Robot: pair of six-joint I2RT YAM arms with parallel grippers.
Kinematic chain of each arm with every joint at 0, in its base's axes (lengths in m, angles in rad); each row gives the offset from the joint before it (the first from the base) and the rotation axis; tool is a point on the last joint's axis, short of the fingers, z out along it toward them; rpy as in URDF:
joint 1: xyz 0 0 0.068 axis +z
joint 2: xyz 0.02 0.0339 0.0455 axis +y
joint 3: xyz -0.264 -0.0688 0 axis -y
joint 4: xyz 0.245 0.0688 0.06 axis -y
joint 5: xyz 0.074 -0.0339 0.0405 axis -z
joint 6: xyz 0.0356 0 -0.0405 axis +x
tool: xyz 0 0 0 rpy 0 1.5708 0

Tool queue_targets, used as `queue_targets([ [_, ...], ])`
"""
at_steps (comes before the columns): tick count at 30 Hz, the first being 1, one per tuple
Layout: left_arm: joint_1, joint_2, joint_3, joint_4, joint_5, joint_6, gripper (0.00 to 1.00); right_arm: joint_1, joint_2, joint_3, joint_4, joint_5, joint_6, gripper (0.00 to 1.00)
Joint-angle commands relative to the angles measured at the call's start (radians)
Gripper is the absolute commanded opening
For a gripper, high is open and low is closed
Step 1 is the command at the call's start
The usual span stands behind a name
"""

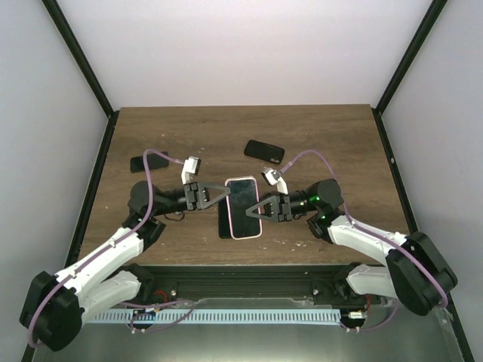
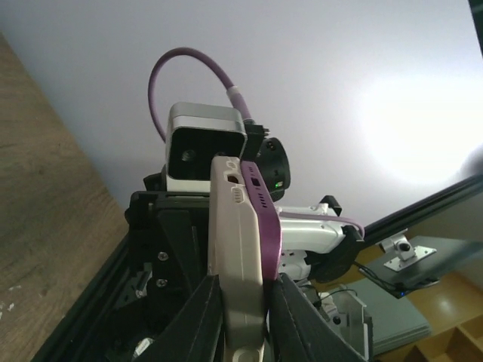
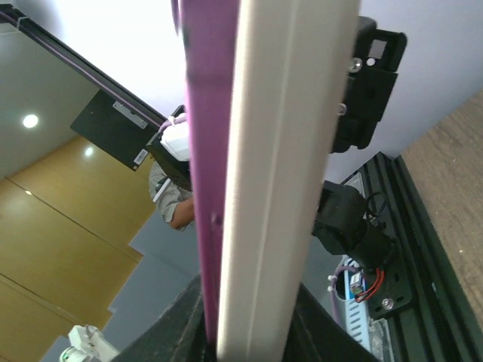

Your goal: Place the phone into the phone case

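A purple phone (image 2: 269, 226) lies pressed against a cream-white phone case (image 2: 235, 249), and both are held off the table between the two arms. From above they show as a dark screen with a pale pink rim (image 1: 244, 207). My left gripper (image 1: 225, 191) is shut on the pair at their left edge, its jaws clamping case and phone together (image 2: 245, 320). My right gripper (image 1: 252, 211) is opening at the right edge of the same pair (image 3: 249, 335), where the purple phone (image 3: 202, 151) sits left of the cream case (image 3: 294, 151).
A black phone-shaped item (image 1: 264, 151) lies on the wooden table (image 1: 324, 143) behind the right gripper. Another black flat item (image 1: 143, 163) lies at the left behind the left arm. Black frame posts stand at the table's corners.
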Motion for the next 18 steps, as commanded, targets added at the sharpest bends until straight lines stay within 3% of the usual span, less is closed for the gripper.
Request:
queue_targets([
  [1,-0.003,0.005,0.007,0.007,-0.002,0.008,0.08,0.020,-0.001,0.023,0.052,-0.002,-0.028,0.26],
  [5,-0.004,-0.028,0.029,-0.146,-0.033,0.100,0.06,0.019,-0.008,0.037,0.011,0.018,-0.050,0.31],
  [10,-0.003,-0.069,0.084,-0.342,-0.056,0.199,0.11,0.019,-0.018,0.046,-0.046,0.059,-0.073,0.16],
  [15,-0.003,-0.080,0.109,-0.431,-0.050,0.224,0.29,0.019,-0.058,0.073,-0.147,0.151,-0.123,0.12],
  [18,-0.003,-0.078,0.094,-0.452,-0.029,0.215,0.51,0.019,-0.091,0.093,-0.210,0.213,-0.166,0.11],
])
